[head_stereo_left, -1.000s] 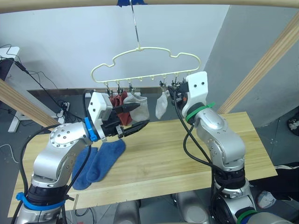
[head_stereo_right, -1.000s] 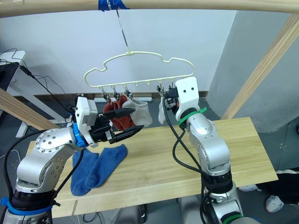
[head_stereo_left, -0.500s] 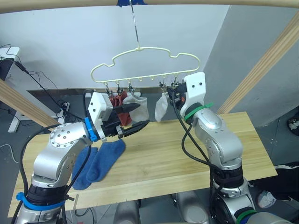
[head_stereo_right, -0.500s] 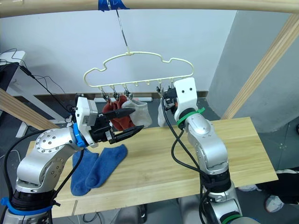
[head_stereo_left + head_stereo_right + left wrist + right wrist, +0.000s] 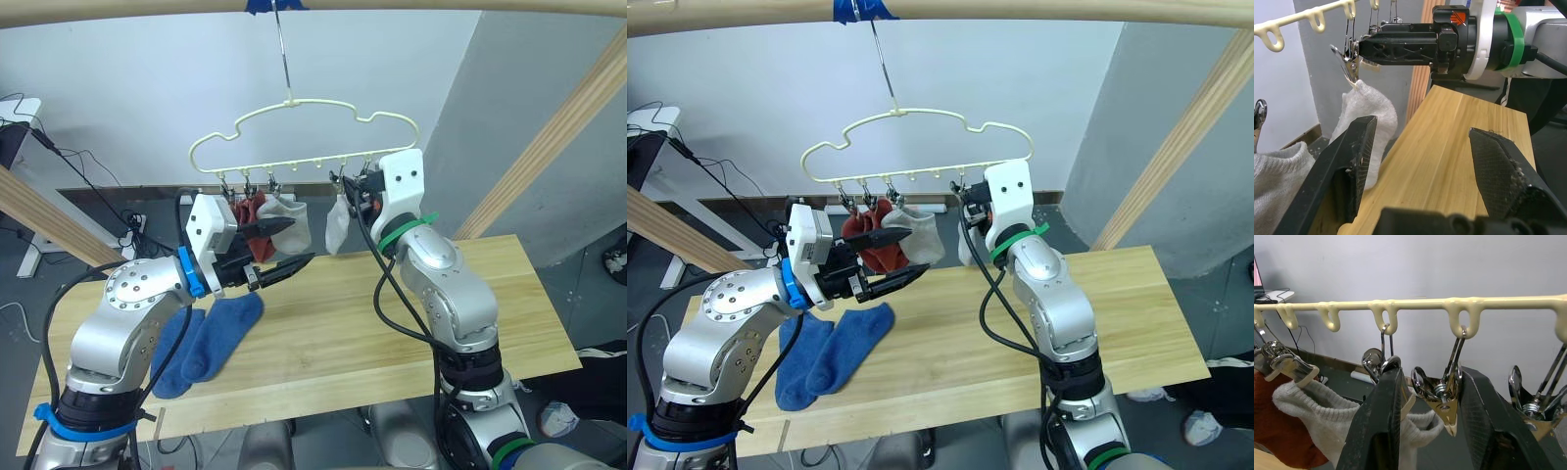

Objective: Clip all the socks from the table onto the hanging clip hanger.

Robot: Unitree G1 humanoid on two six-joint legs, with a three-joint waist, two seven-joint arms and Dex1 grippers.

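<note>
Since a second ago the right arm has drifted toward the robot's left along the row of clips, shifting its right claw point(image 5: 1425, 431) only slightly on the thin pale-yellow wavy wire clip hanger point(image 5: 294, 127), by the small metal clip point(image 5: 1445, 404) next to the hanging light grey knit sock point(image 5: 339, 221). The left arm has barely shifted.

By my reading, the step in hand is working that clip. To do it well the right claw should close squarely on the clip's two handles, not on its wire loop, and steady the hanger so it does not swing.

The right claw stands moderately open, its two black fingers point(image 5: 1376, 431) either side of the clip and holding nothing; whether they touch it I cannot tell. The left claw point(image 5: 279, 253) is spread wide and empty, hovering above the pale wood surface point(image 5: 392, 323), just in front of the hanging rust-red sock point(image 5: 250, 220) and another light grey sock point(image 5: 292, 220).

Two blue ankle socks point(image 5: 201, 343) lie on the surface beneath the left arm, not yet clipped.
</note>
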